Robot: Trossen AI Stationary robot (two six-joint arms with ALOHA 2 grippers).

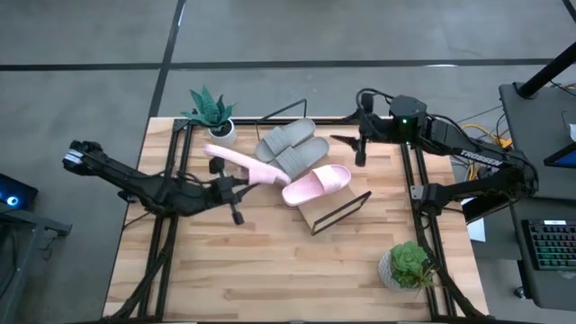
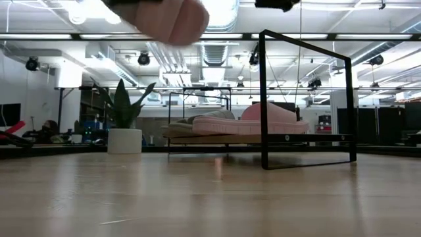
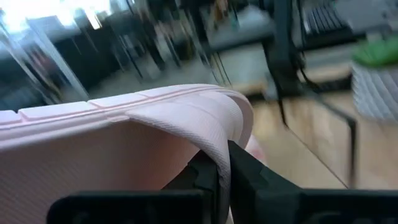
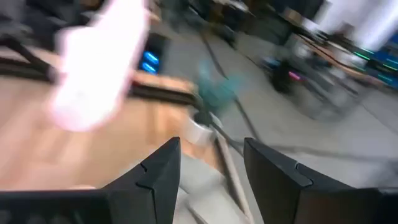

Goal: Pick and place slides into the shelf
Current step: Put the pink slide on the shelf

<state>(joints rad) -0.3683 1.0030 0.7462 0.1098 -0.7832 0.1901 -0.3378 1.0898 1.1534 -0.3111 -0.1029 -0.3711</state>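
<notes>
**Last pink slide carried toward the shelf**

Left gripper [image 1: 232,186] pinched tight on the strap of a pale pink slide [image 1: 241,165], held clear of the tabletop [image 1: 270,270] and lying across the gap between the left arm and the shelf [image 1: 335,212]. Three slides already resting on the slanted board: two grey slides [image 1: 290,147] toward the far end, second pink slide [image 1: 315,184] beside them. Right gripper [image 1: 360,148] part open, empty, hovering just past the far edge of the shelf near the grey pair.

To do this step well, probably: keep the pinch firm on the strap, release only once the right gripper has hold of the slide, swing the carried slide round to match its partner, lower onto the bare near end of the board without nudging the pink one. Right arm best brought in to take the slide from the left gripper
</notes>
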